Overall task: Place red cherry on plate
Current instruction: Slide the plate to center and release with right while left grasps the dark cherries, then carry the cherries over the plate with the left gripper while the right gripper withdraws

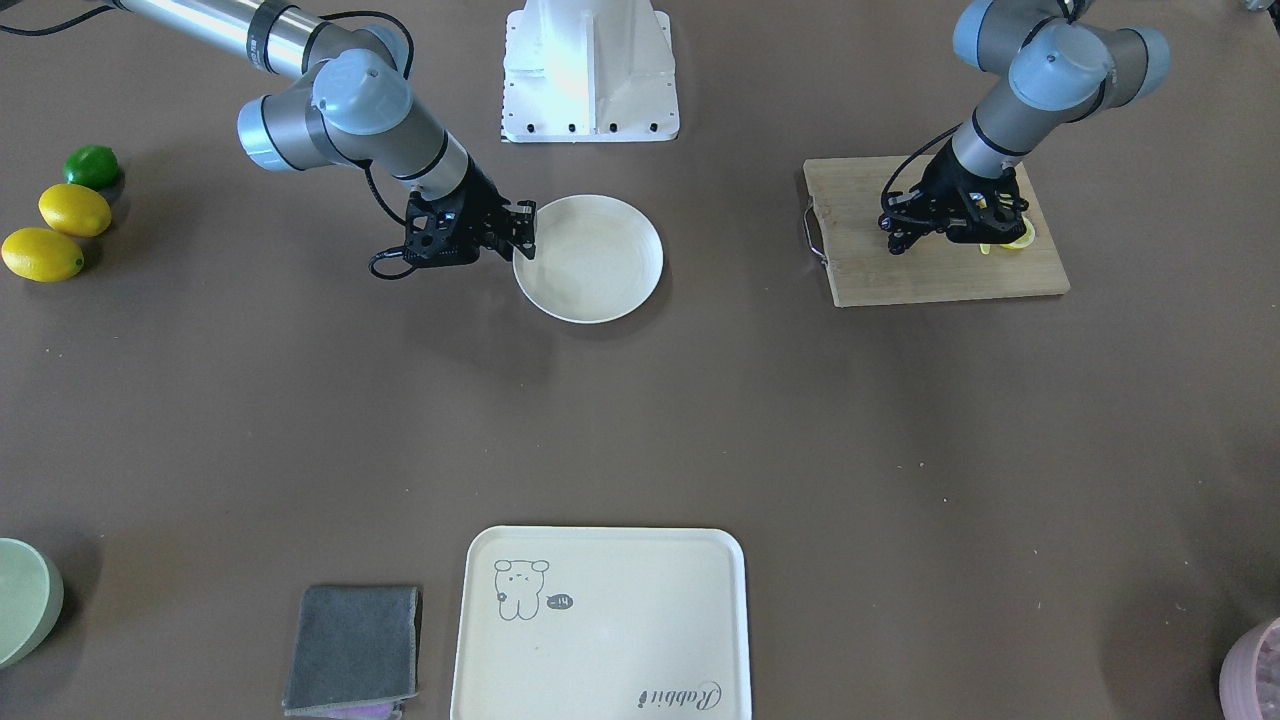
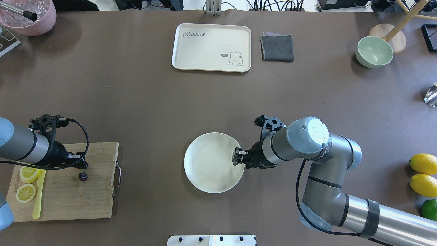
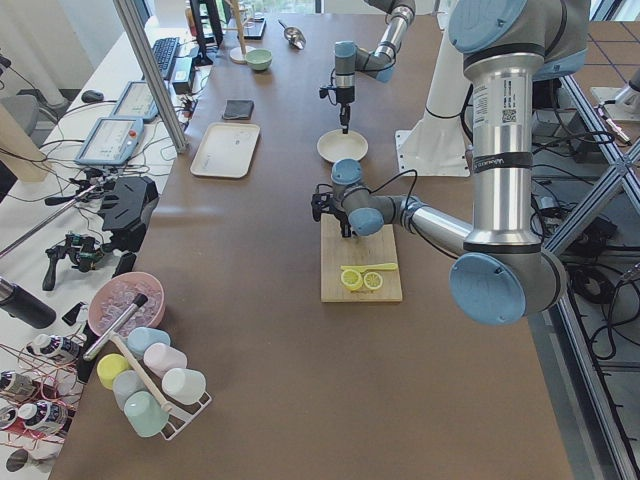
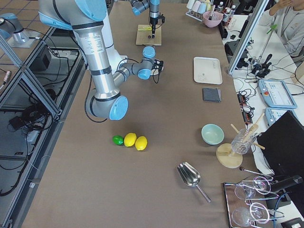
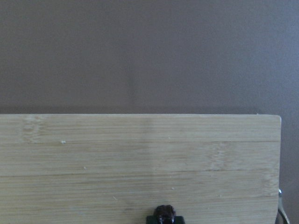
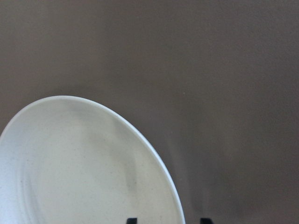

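The red cherry (image 2: 83, 176) shows as a tiny dark ball over the wooden cutting board (image 2: 85, 198), just under my left gripper (image 2: 83, 166). In the left wrist view the cherry (image 5: 163, 211) sits right at the closed fingertips, so the left gripper looks shut on it, probably by the stem. The cream-white plate (image 2: 208, 171) lies mid-table. My right gripper (image 2: 238, 156) stands open at the plate's right edge. Its two fingertips (image 6: 131, 220) are spread apart, with the plate's rim (image 6: 154, 154) running between them.
Two lemon slices (image 2: 29, 173) and a yellow knife (image 2: 37, 201) lie on the board's left end. At the far side are the rabbit tray (image 2: 191, 51), a grey cloth (image 2: 277, 48), a green bowl (image 2: 374, 51) and a pink bowl (image 2: 30, 20). Lemons (image 2: 423, 163) and a lime (image 2: 430, 208) sit at the right edge.
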You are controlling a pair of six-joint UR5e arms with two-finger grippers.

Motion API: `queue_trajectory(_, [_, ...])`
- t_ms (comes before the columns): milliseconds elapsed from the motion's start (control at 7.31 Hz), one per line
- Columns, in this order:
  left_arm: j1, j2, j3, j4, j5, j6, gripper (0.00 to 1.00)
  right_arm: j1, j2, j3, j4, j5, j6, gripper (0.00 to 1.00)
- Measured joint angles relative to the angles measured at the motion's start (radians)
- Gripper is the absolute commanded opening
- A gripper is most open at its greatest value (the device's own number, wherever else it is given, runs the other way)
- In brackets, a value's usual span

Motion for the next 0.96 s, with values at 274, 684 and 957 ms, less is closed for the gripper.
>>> queue_trajectory(274, [-0.008, -0.002, -0.034, 0.002, -0.009, -0.003, 0.14, 0.020, -0.009, 0.036, -0.006, 0.000, 0.007, 0.99])
queue_trajectory(684, [-0.010, -0.093, -0.077, 0.025, -0.012, -0.064, 0.14, 0.177, -0.096, 0.065, -0.016, 0.097, -0.043, 0.99])
queue_trajectory(957, [0.003, -0.296, -0.070, 0.158, -0.008, -0.188, 0.15, 0.323, -0.173, 0.066, -0.016, 0.212, -0.213, 0.99])
